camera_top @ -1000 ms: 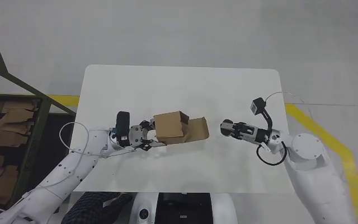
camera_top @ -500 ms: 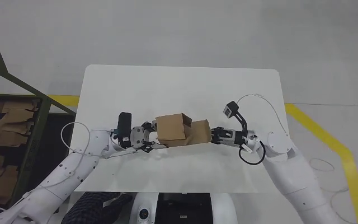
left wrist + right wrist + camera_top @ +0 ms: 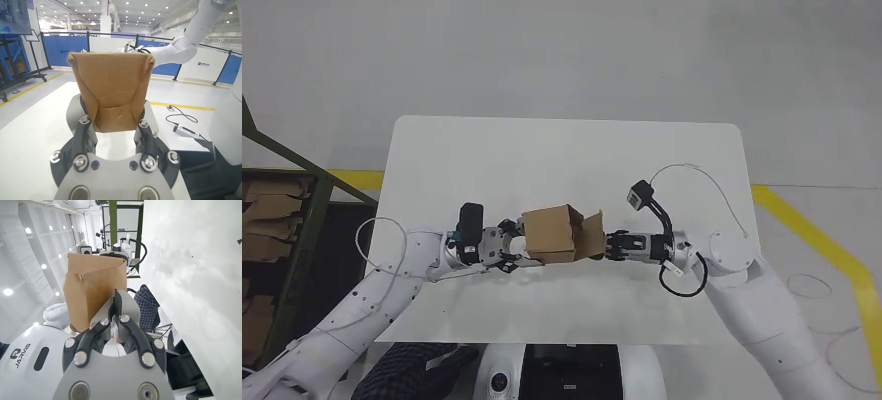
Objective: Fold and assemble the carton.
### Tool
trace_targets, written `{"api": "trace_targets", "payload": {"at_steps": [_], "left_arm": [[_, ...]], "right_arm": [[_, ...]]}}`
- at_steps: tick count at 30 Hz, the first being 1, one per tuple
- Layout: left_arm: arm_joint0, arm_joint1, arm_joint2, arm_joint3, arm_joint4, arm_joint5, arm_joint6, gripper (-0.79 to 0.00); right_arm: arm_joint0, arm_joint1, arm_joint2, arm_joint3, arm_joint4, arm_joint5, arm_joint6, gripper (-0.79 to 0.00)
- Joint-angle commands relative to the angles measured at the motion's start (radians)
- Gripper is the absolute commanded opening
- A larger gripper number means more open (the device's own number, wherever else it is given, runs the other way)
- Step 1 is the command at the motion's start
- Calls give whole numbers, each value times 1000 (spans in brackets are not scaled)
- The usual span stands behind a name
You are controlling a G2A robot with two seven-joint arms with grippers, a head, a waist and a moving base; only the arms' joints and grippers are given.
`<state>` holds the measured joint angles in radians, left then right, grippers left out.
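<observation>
We judge the carton (image 3: pixel 547 232) light and bendy; left tool (image 3: pixel 113 106) clamps its end, right tool (image 3: pixel 116 294) closed against its flap (image 3: pixel 590 234).

Matt brown cardboard carton (image 3: pixel 547 232), smooth white table (image 3: pixel 442 160)

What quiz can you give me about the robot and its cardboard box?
1. True or false: nothing is touching the box.
2. Pick one. What grips the box from both sides? A: the left pincer. B: a person's hand. C: a strap.
3. Short answer: is the right pincer, which is up against the box's flap, open or shut?

Key: 1 false; 2 A; 3 shut.
</observation>
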<state>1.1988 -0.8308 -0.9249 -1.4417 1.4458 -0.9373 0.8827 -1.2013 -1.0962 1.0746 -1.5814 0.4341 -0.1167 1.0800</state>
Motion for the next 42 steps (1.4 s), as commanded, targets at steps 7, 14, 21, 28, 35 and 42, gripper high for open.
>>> {"api": "trace_targets", "payload": {"at_steps": [7, 14, 21, 28, 35, 42], "left_arm": [[0, -3, 0, 9, 12, -1, -1, -462], [-1, -6, 6, 9, 21, -6, -6, -462], [-2, -7, 7, 1, 13, -12, -12, -465], [-2, -6, 6, 3, 1, -28, -28, -468], [-4, -6, 9, 11, 12, -48, -48, -471], [-18, -11, 28, 12, 31, -75, -79, -474]], "right_arm": [[-7, 4, 26, -23, 21, -24, 1, -785], [-12, 10, 48, -30, 20, -10, 5, -785], [8, 6, 35, 11, 21, 7, -6, -785], [7, 8, 67, 56, 72, -25, -13, -785], [-3, 12, 78, 32, 89, -35, 30, -785], [48, -1, 18, 43, 61, -14, 21, -785]]}}
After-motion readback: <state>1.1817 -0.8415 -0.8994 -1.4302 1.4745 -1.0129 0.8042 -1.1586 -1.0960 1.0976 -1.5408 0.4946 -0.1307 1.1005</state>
